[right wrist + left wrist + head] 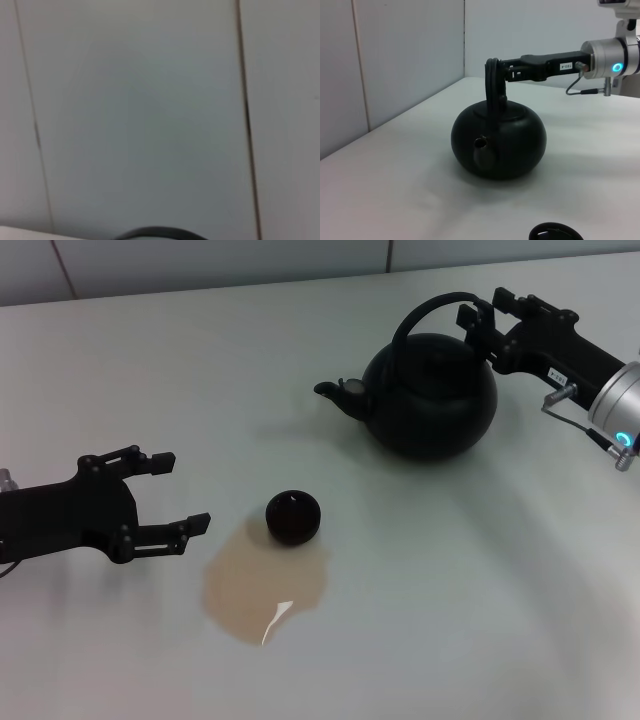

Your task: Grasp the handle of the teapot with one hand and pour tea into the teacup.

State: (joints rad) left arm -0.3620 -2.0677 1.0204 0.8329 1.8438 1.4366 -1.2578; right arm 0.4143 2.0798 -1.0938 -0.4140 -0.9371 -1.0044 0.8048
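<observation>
Right pincer (487, 315) at handle (425, 312) of upright teapot (430, 395); tea (262, 585) puddled beside teacup (292, 516); left pincer (172, 492) spread.

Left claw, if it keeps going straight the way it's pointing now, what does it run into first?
Probably the teacup. The left claw hangs open, pointing across the table toward the cup and the brown tea puddle beside it. Height is unclear, so it might pass over the cup's rim.

Upright black teapot (430, 400), arched handle (425, 312) up; small black teacup (292, 516) beside spilled tea (262, 582).
</observation>
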